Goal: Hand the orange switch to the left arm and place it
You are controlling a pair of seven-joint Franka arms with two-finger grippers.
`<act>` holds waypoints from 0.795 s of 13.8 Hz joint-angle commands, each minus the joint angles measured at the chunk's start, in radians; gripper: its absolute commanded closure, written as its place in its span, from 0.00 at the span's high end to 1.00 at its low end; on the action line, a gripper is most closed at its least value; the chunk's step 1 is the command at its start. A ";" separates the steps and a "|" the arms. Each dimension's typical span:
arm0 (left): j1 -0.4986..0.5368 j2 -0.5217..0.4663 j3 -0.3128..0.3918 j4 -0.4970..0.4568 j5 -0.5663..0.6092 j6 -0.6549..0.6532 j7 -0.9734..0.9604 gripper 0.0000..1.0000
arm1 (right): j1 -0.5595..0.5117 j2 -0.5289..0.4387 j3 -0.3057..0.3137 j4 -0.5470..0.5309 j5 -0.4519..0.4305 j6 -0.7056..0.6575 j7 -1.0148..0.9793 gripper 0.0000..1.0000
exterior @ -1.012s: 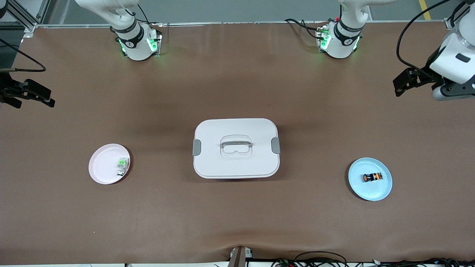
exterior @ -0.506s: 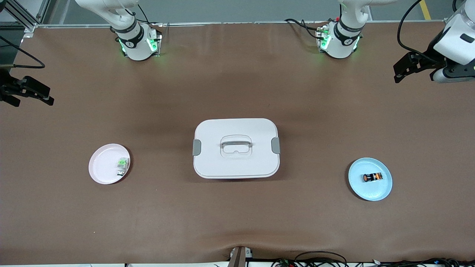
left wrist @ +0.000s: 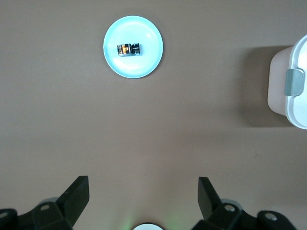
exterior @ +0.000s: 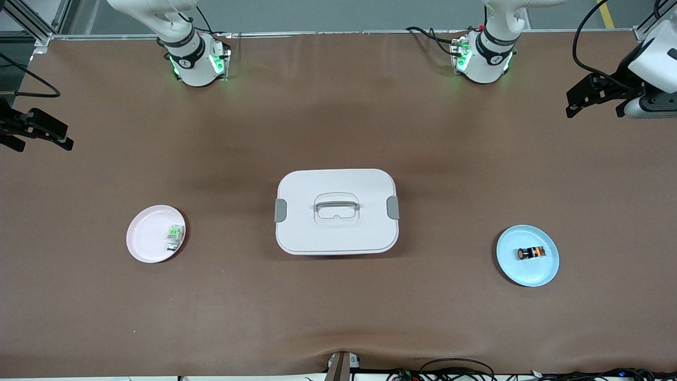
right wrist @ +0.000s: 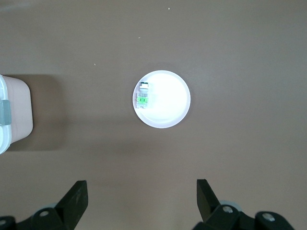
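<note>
Brown table (exterior: 338,116) under everything, bare across most of its width. White box (exterior: 336,211) at the middle, lid on, grey handle flat in the lid, grey clips at both short sides. Orange switch (exterior: 530,253) lying on its side in a pale blue plate (exterior: 529,275), toward the left arm's end of the table, well apart from the box and a little nearer to the front camera. Same switch (left wrist: 128,48) and blue plate (left wrist: 144,64) seen from the left wrist, with one corner of the box (left wrist: 288,86) at the picture's edge. Green-and-silver switch (exterior: 174,236) in a pink plate (exterior: 143,238) toward the right arm's end, close to that plate's rim on the box side; seen too from the right wrist, switch (right wrist: 143,96) and plate (right wrist: 170,103). Left gripper (exterior: 579,100) up in the air over the table's edge at its own end, fingers (left wrist: 76,194) spread wide, nothing between them. Right gripper (exterior: 45,132) likewise raised over the edge at its own end, fingers (right wrist: 76,197) wide apart and holding nothing. Both well away from the plates and the box.
</note>
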 commanded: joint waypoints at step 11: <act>-0.021 -0.004 0.025 0.029 -0.006 0.001 0.007 1.00 | 0.005 -0.012 0.015 -0.010 -0.005 0.017 0.006 1.00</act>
